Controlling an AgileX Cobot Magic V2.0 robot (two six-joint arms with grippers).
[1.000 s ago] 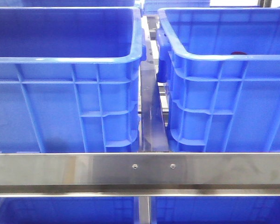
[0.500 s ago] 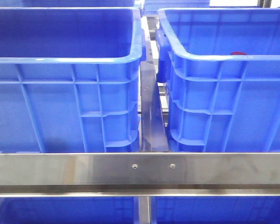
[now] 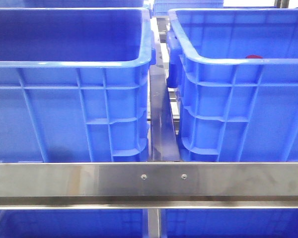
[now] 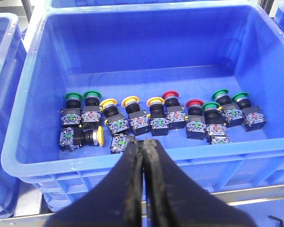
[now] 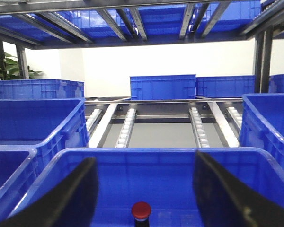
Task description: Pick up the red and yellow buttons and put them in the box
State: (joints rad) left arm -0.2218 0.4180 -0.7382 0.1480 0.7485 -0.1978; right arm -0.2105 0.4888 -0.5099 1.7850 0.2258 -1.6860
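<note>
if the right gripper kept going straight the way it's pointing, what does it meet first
Most likely the red button, which sits centred between the open right gripper fingers, low in the view inside the blue crate. Depth is unclear; beyond it stands the crate's far wall.

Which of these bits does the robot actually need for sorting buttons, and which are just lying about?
Part of the job:
red buttons
yellow buttons
the crate holding them
the box
left hand, shut
right hand, open

Just lying about:
green buttons
far crates
steel rail
</note>
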